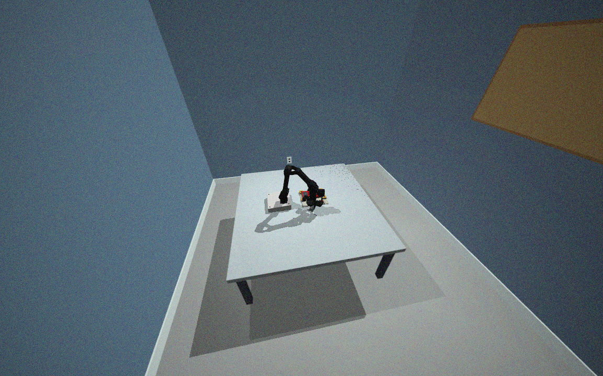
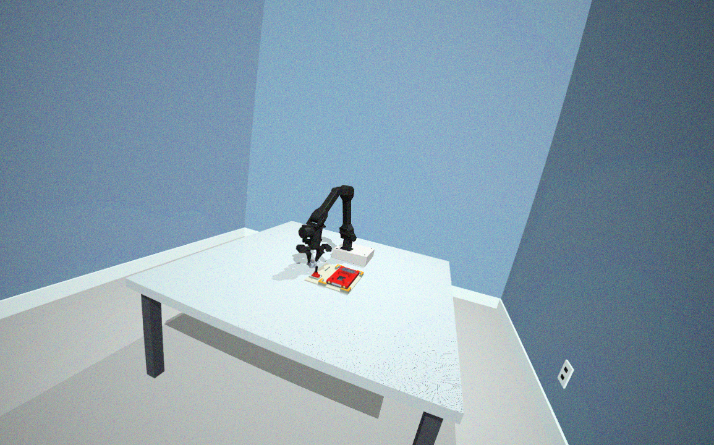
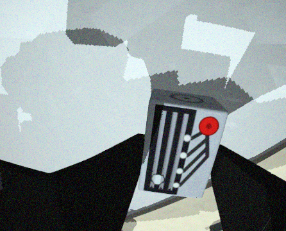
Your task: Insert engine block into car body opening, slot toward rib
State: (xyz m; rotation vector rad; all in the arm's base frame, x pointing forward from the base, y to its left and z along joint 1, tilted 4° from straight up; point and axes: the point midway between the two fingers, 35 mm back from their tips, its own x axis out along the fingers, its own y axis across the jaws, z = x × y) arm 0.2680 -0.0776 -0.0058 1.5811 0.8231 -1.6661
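Note:
The engine block is a pale grey box with black-and-white stripes and a red disc on one broad face. It stands upright beside the cream board. My gripper is shut on the engine block, with one black finger against each side. Whether the block touches the table cannot be told. The car body is red and lies flat on the board, right of the gripper in the exterior view. A dark patch shows in its middle. The slot and the rib are too small to make out.
The cream board has orange corner pieces around the car body. A small red piece with an upright black stem stands on the board close to the gripper. The white arm base is behind the board in the exterior view.

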